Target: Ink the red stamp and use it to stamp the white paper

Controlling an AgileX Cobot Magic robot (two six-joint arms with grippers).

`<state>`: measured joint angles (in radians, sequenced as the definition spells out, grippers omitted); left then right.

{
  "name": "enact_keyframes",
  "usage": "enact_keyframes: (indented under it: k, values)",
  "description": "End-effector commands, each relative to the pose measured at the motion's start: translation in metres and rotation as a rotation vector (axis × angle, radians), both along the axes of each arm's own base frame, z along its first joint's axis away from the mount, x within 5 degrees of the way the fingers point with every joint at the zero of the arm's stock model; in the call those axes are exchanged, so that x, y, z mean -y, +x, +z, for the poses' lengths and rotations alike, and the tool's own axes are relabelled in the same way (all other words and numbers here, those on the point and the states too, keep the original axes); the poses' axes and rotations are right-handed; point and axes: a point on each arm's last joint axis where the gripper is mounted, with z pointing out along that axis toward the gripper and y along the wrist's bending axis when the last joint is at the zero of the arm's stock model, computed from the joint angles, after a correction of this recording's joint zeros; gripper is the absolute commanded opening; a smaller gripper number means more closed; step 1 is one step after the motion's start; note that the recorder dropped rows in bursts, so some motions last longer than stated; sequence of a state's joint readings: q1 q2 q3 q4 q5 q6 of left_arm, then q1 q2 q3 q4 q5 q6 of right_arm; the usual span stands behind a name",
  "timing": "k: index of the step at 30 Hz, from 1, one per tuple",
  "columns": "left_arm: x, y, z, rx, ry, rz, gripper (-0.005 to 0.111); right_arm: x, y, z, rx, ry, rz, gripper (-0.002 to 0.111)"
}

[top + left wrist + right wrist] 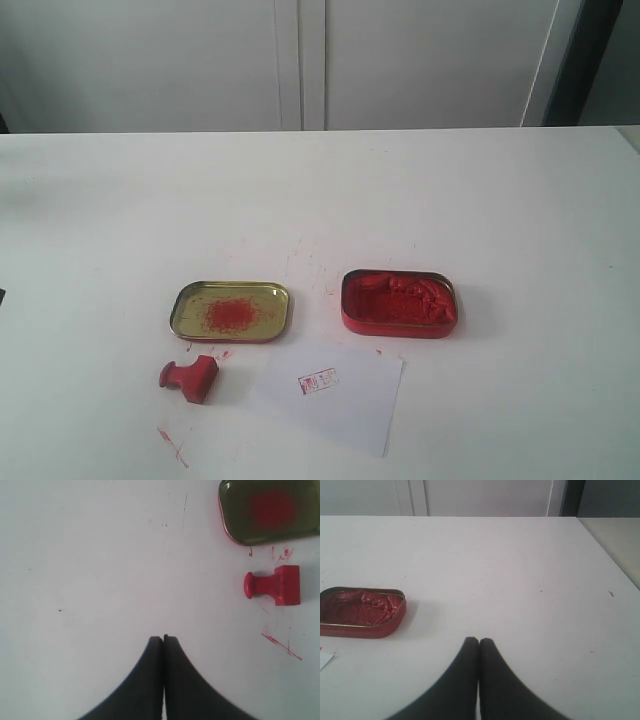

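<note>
The red stamp (pixel 190 378) (pixel 277 585) lies on its side on the white table, in front of the gold tin lid (pixel 231 310) (pixel 270 510). To its right lies the white paper (pixel 335 395), which bears a small red rectangular imprint (pixel 318 381); only its corner (pixel 324 660) shows in the right wrist view. My left gripper (pixel 163 638) is shut and empty over bare table, well away from the stamp. My right gripper (pixel 479 640) is also shut and empty, off to the side of the red ink tin (pixel 399 302) (pixel 362 612). Only a dark tip of my left gripper shows in the exterior view.
Red ink smears (pixel 172 445) mark the table near the stamp and between the tins. The table's right edge (pixel 615 565) runs well to the right of my right gripper. White cabinet doors (pixel 300 60) stand behind the table.
</note>
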<state>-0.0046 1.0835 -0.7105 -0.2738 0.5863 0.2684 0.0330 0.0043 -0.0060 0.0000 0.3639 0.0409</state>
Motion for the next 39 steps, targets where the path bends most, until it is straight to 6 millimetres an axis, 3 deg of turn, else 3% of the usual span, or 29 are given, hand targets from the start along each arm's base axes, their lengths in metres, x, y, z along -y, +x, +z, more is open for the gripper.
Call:
enact_keyframes:
  k: [1, 8, 13, 26, 39]
  values:
    - [0.0, -0.01, 0.013, 0.061, -0.01, 0.007, 0.0, 0.0, 0.0, -0.001, 0.012, 0.002, -0.002, 0.0]
    - [-0.002, -0.03, 0.033, 0.197, 0.012, 0.004, 0.0, 0.0, 0.0, -0.001, 0.012, 0.002, -0.002, 0.0]
    - [-0.004, -0.043, 0.033, 0.32, 0.019, 0.037, 0.0, 0.0, 0.0, -0.001, 0.012, 0.002, -0.002, 0.0]
    - [-0.005, -0.087, 0.013, 0.42, 0.027, 0.041, 0.0, 0.0, 0.0, -0.001, 0.012, 0.002, -0.002, 0.0]
    - [-0.01, -0.119, -0.029, 0.496, 0.101, 0.041, 0.0, 0.0, 0.0, -0.001, 0.012, 0.002, -0.002, 0.0]
